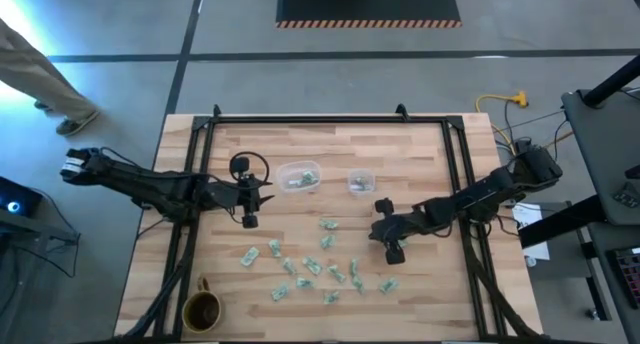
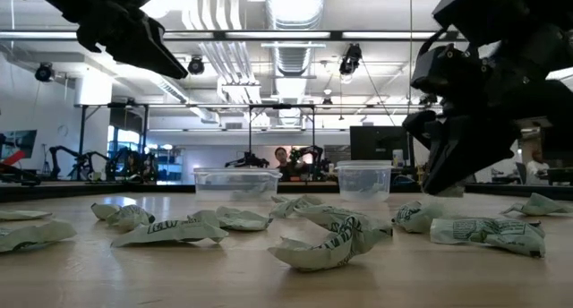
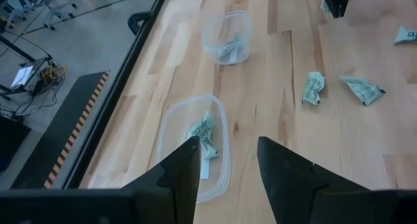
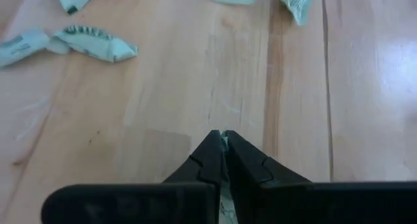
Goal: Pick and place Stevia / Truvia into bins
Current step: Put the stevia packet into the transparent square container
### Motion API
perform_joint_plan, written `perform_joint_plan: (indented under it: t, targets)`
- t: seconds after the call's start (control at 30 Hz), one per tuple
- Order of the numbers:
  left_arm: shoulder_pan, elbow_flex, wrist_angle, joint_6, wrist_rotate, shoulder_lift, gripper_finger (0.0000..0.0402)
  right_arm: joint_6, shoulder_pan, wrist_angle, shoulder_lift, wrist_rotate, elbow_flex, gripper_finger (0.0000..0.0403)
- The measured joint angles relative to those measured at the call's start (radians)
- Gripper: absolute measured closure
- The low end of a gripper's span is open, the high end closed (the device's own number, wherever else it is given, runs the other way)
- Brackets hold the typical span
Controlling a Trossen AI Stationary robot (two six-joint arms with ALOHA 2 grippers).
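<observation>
Several pale green and white packets [image 1: 320, 266] lie scattered on the wooden table's near middle; they also show in the low view [image 2: 327, 241]. The wider clear bin [image 1: 299, 176] holds a few packets [image 3: 203, 134]. The smaller square bin [image 1: 360, 181] stands to its right. My left gripper [image 1: 249, 218] is open and empty, just left of the wider bin [image 3: 195, 146]. My right gripper [image 1: 392, 248] is at the right of the scattered packets, shut on a packet [image 4: 224, 139]. My right gripper pinches a packet between its two fingers. Only a thin pale edge [image 4: 223, 137] shows between the fingertips, and the fingers hide the rest. The fingers slant down toward the table.
A brown mug [image 1: 202, 309] stands at the near left corner. A black frame [image 1: 200, 124] runs along the table's far edge and sides. A person's legs [image 1: 40, 79] show on the floor beyond the far left corner.
</observation>
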State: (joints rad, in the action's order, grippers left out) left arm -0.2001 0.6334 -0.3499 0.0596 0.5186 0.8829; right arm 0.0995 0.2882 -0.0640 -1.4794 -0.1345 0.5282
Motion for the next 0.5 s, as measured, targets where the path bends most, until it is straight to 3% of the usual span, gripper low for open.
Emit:
perform_joint_plan:
  t: [0.2,0.5]
  targets:
    - [0.000,0.000,0.001,0.006,0.000,0.000,0.0265,-0.077,0.002,0.065,0.049,-0.089,0.046,0.0394]
    - [0.000,0.000,0.005,0.007,0.000,0.000,0.0265,-0.318,-0.029,0.076,0.175,-0.292,0.106,0.0394]
